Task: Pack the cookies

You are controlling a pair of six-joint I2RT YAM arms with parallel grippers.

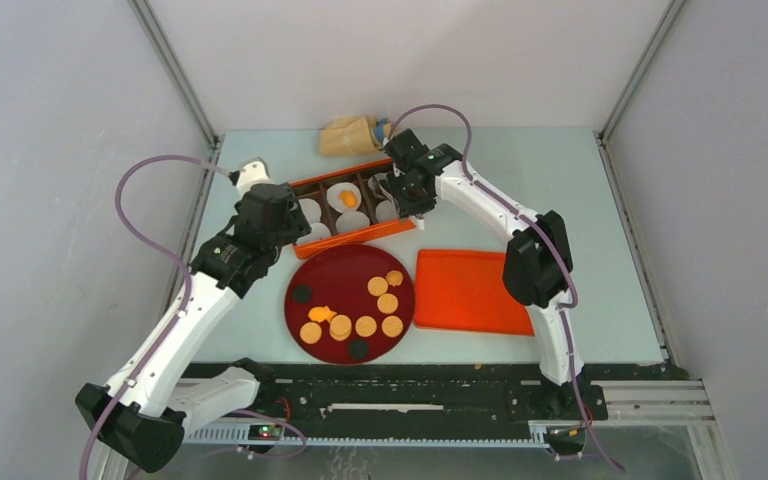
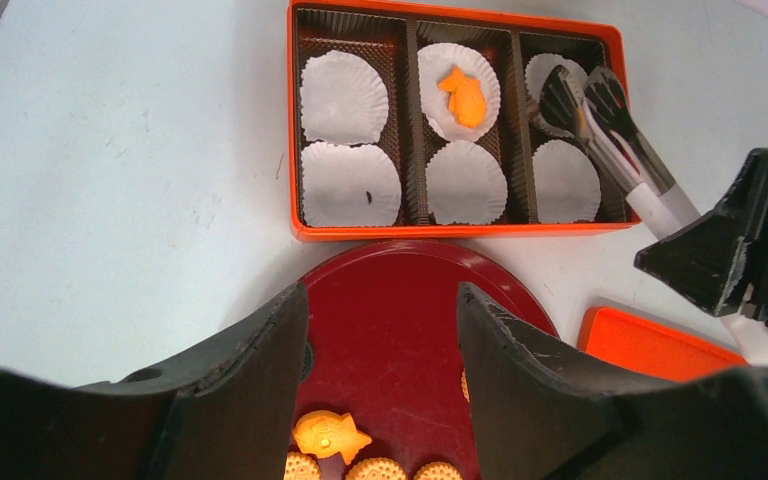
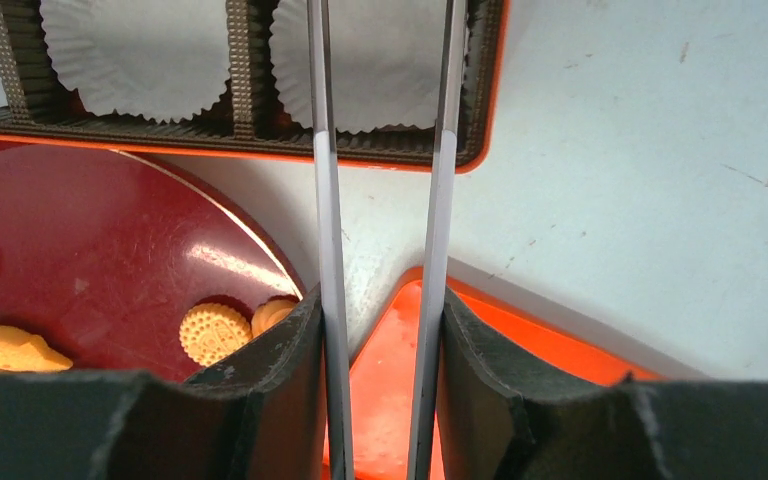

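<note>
Several tan and two dark round cookies (image 1: 388, 303) and an orange fish-shaped cookie (image 1: 322, 314) lie on the dark red plate (image 1: 332, 272). Another fish cookie (image 2: 463, 95) lies in a white liner in the orange box's (image 1: 303, 249) far middle cell. My left gripper (image 2: 380, 300) is open and empty, high over the plate's far-left edge, with the fish cookie on the plate (image 2: 330, 435) between its fingers. My right gripper (image 3: 380, 305) is shut on metal tongs (image 2: 600, 130). The tongs' tips sit empty over the box's far right cell.
The orange lid (image 1: 470, 290) lies right of the plate and shows under the right gripper (image 3: 520, 330). A tan paper bag (image 1: 352, 136) lies behind the box. The other liners (image 2: 350, 185) hold nothing. The right arm (image 1: 535, 255) arches over the lid.
</note>
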